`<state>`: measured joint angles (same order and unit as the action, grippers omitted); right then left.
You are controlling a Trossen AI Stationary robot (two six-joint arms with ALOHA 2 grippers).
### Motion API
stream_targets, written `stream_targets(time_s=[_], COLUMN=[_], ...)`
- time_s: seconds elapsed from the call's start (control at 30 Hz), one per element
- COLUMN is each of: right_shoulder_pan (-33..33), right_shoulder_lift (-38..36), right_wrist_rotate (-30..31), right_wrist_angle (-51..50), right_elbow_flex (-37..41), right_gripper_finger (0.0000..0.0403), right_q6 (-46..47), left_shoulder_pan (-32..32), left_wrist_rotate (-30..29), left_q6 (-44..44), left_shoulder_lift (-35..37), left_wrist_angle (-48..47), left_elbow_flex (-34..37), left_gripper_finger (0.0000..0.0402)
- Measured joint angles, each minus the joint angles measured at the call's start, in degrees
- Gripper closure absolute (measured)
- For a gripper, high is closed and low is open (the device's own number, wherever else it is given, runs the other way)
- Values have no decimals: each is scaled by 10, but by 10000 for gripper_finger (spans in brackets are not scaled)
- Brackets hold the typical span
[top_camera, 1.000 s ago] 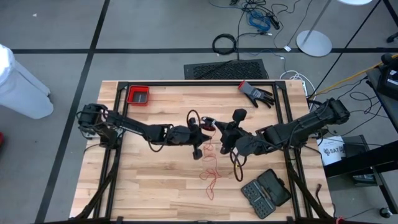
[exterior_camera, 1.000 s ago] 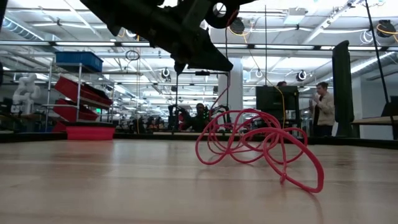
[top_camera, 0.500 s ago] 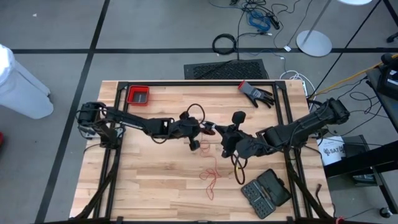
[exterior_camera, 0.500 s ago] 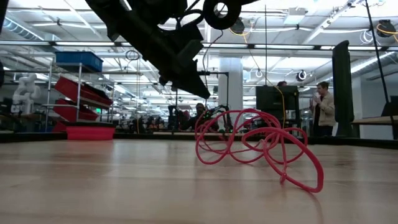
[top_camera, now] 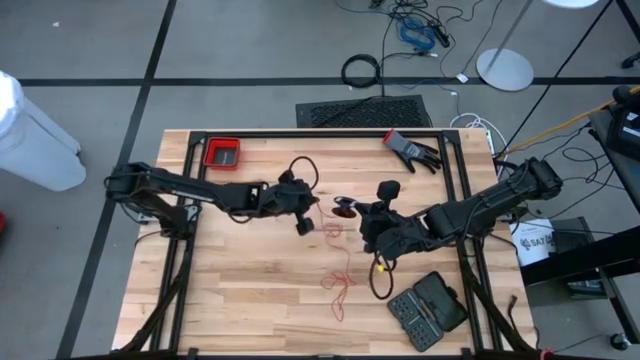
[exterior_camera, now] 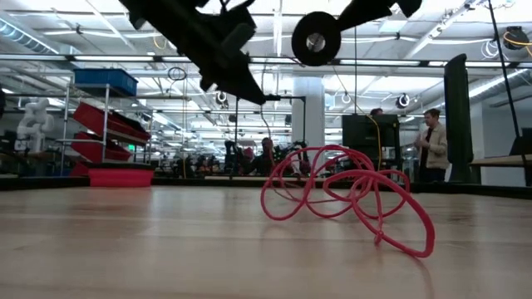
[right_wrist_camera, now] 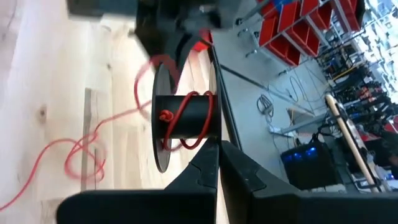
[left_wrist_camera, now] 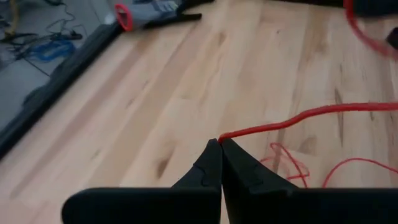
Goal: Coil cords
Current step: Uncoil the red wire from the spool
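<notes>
A: Where is the red cord (top_camera: 338,283)?

B: A loose tangle of it lies on the wooden table (top_camera: 250,300), near the middle and a bit toward the front. One end goes up to a small black spool (exterior_camera: 315,38) that hangs in the air.

A: Who holds the spool?

B: The right gripper (right_wrist_camera: 219,148). Its fingers are pinched tight on the spool's edge, and a few red turns sit on the spool's middle.

A: And the left gripper (left_wrist_camera: 220,144)?

B: It is squeezed tight on the cord, up above the table, just beside the spool. The red line runs out from its tips.

A: What else is on the table?

B: A red tray (top_camera: 222,153) sits at the back left corner. A black and red glove (top_camera: 411,150) lies at the back right. A dark tool case (top_camera: 428,309) lies at the front right, close to the right arm.

A: Is anything in the way of the tangle?

B: No, those things are all well apart from it. A person (exterior_camera: 431,147) stands far off in the room behind.
</notes>
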<state>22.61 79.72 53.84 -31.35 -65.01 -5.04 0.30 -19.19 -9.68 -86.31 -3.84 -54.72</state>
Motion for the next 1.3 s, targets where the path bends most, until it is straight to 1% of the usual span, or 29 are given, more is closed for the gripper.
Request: stream_targets(time_s=[0.2,0.3,0.6,0.67,0.73,0.83,0.97,1.17,1.3], right_shoulder_pan=[0,0,-16,-22,-28,-35,-47,-66,-77], right_shoulder_lift=[0,0,0,0,0,0,0,0,0], right_wrist_rotate=[-2,-2,3,3,3,3,2,-3,-6], right_wrist_angle=[-36,-48,-49,-51,-54,-55,-54,-54,-53], right_elbow_flex=[0,0,0,0,0,0,0,0,0], right_gripper_finger=[403,403,403,403,403,403,403,403,403], right_q6=[23,31,51,60,68,78,94,127,136], left_shoulder_pan=[0,-1,-35,-46,-60,-84,-116,-136,-136], left_wrist_rotate=[-44,-51,-53,-52,-36,-4,15,44,82], left_q6=[0,-4,-5,-6,-6,-5,10,15,15], left_shoulder_lift=[54,81,149,160,173,183,182,142,102], left_wrist_angle=[-81,-111,-123,-108,-82,-18,60,135,197], left_elbow_flex=[0,0,0,0,0,0,0,0,0], left_gripper_finger=[402,402,402,402,402,402,402,402,402])
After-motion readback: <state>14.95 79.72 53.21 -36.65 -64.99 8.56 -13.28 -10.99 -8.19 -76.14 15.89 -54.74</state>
